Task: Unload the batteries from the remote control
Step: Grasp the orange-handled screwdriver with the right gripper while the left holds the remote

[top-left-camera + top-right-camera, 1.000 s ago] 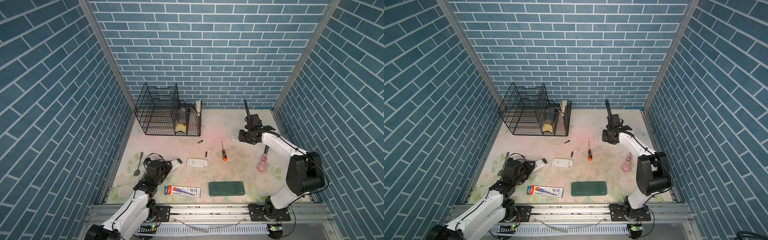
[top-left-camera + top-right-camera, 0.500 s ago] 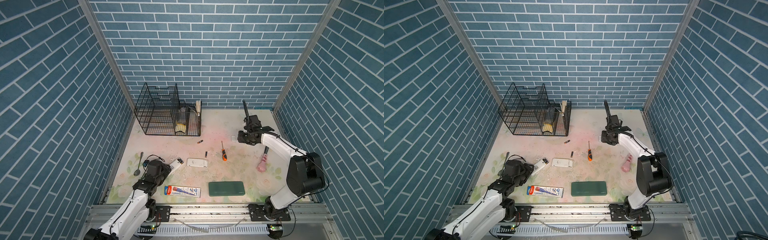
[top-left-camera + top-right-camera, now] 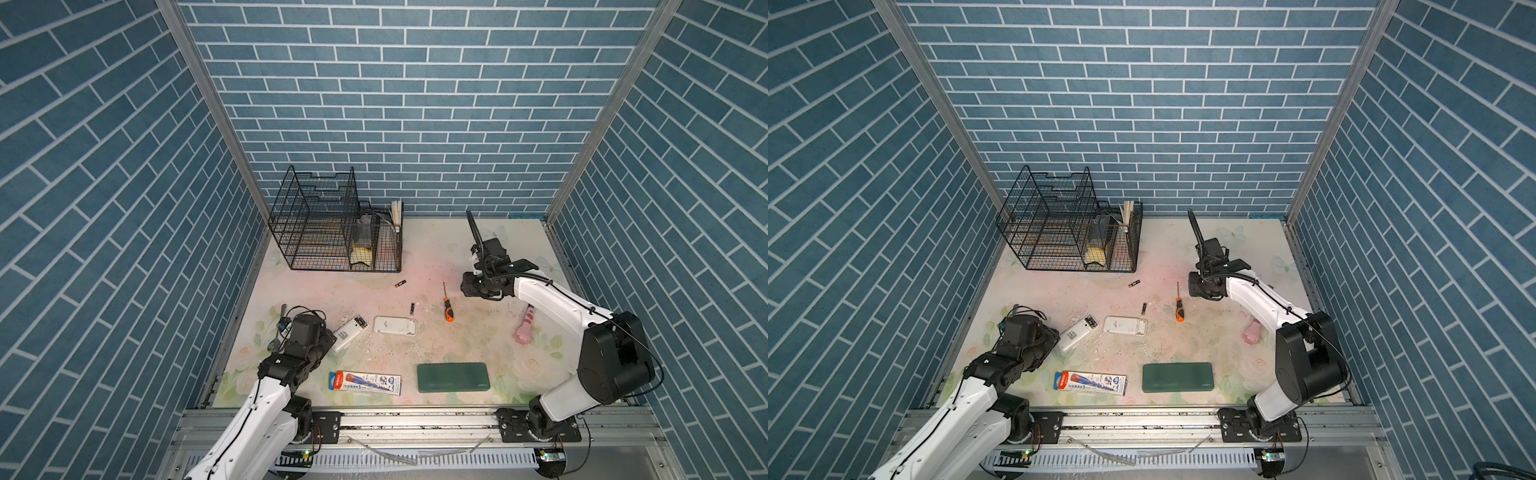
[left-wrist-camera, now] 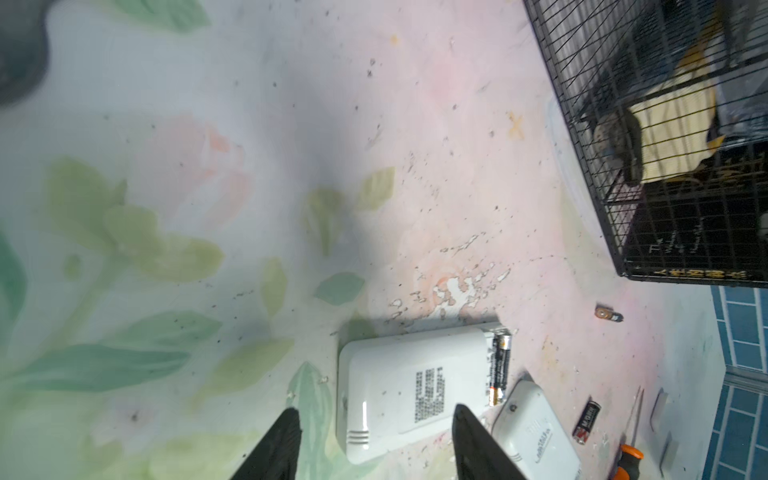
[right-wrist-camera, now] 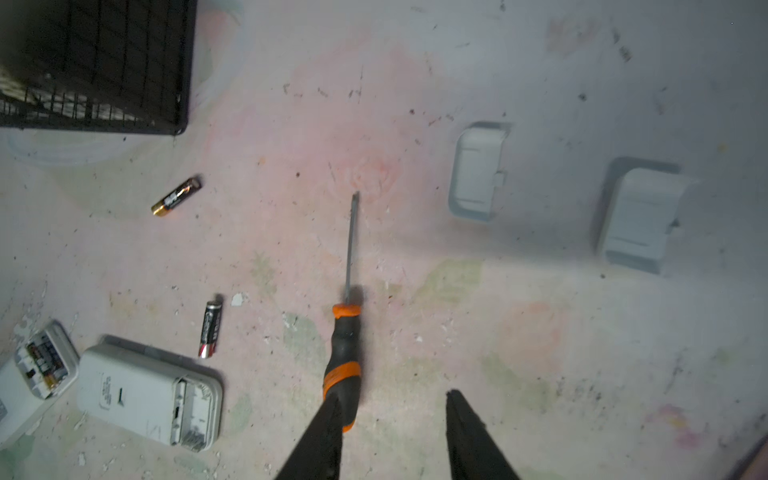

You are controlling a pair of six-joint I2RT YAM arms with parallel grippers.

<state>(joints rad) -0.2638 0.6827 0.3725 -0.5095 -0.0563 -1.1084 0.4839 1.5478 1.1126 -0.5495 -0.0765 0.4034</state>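
As seen from the left wrist, left tool (image 4: pixel 375 408) about half parted, fingers (image 4: pixel 282 440) either side of the near end of the remote (image 4: pixel 411 386), not closed on it, holding nothing. Remote face down on the worktop (image 4: pixel 249 124), bay uncovered, batteries (image 4: pixel 498 365) seated in it side by side. In both top views, remote (image 3: pixel 350 332) askew at front left, just beside the left tool. Second remote (image 3: pixel 395 325) just to the right of it, bay likewise uncovered. Loose battery (image 5: pixel 211 328) flat on the worktop just beside the second remote, between it and the screwdriver (image 5: pixel 347 353). Far battery (image 5: pixel 176 196) lying alone near the front corner of the wire rack (image 3: pixel 332 232), well apart from both remotes. Right tool (image 5: pixel 393 392) raised over the worktop, moderately parted, empty; in its wrist view one finger overlapping the screwdriver handle, contact not discernible. Two white covers (image 5: pixel 478 172) lying apart from each other to the right of the screwdriver tip.
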